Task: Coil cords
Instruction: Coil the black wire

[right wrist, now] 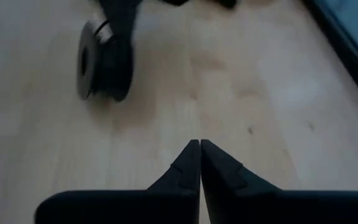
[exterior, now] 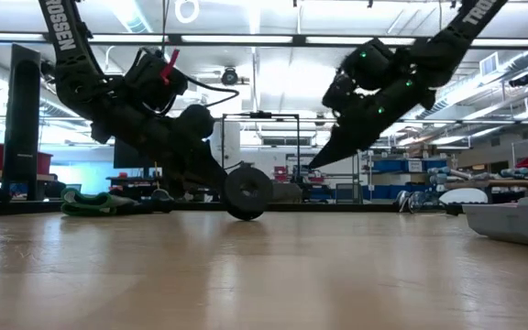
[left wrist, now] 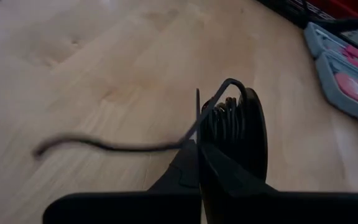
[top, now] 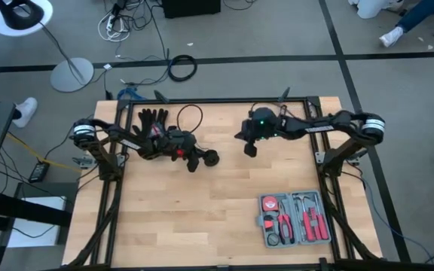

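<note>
Pale butcher-block planks make up the table, framed by dark metal rails. From the high view, nearest at about five o'clock lies an open grey tool case with red-handled pliers and screwdrivers, well apart from the work.

At table centre, toward ten o'clock, the left gripper is low over the wood, its fingers pinched together on the small round black disc. The low view shows the disc standing on edge with its rim touching the table. The left wrist view shows several turns of the long thin black wire already wound on the disc, with a loose tail running off across the wood. Holding the disc upright this way probably keeps it steady as a spool while the slack is brought round it.

At about one o'clock the right gripper hangs above the table, fingers closed with nothing between them, near the disc but apart from it.

Farther back, at eleven o'clock, a black work glove lies beside a loop of the left arm's own cable.

Beyond the table edge are grey floor, loose cables and a white lamp base.
</note>
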